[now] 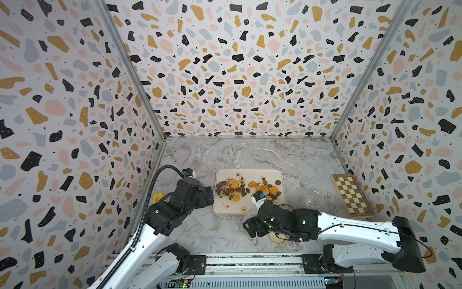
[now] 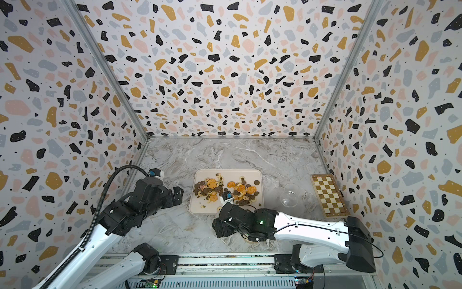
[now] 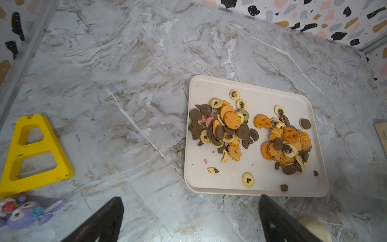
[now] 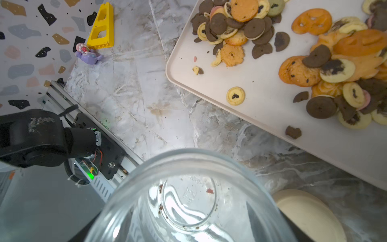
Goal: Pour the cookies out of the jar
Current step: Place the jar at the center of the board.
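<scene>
The left end effector (image 3: 190, 198) is released and empty, seen in the left wrist view. The right end effector (image 1: 251, 227) grasps the jar (image 4: 188, 199); only the right wrist view shows its inside, crumbs alone. The cookies (image 3: 228, 127) lie heaped on the tray (image 3: 261, 184).

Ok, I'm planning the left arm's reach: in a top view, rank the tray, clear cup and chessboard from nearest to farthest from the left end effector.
1. Tray: mid-table, just beside the open left end effector.
2. Clear cup: beyond the tray, toward the right side.
3. Chessboard: farthest, along the right wall.
</scene>
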Motion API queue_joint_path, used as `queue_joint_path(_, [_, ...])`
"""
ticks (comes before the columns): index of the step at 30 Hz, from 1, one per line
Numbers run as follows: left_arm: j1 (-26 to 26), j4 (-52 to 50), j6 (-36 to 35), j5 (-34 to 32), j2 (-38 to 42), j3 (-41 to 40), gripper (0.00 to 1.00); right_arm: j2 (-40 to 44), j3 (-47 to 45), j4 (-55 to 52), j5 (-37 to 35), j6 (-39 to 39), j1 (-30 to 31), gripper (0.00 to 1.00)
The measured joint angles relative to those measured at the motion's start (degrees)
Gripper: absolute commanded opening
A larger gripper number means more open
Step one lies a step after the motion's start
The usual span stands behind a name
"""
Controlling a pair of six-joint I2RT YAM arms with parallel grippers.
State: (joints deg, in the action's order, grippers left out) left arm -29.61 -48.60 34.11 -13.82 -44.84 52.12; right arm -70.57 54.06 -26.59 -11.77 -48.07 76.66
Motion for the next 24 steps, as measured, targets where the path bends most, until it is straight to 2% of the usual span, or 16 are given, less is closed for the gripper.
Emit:
queue_joint_path(6, [0.68,-2.05,0.66,-2.01,1.22,-1.53,0.99,-8.2,3.63,0.2,-7.08,2.12,6.08,0.0])
queue_joint_path(12, [1.66,-3.34,2.38,-3.13,3.85,-3.54,0.99,-14.32,6.14,1.33,-10.54,4.94,10.08,0.0])
queue_joint_path(24, [2.36,-2.82,4.17,-3.23,3.8,-5.38,0.99,-31.06,14.56,6.54,-14.86,12.48,12.2,0.0])
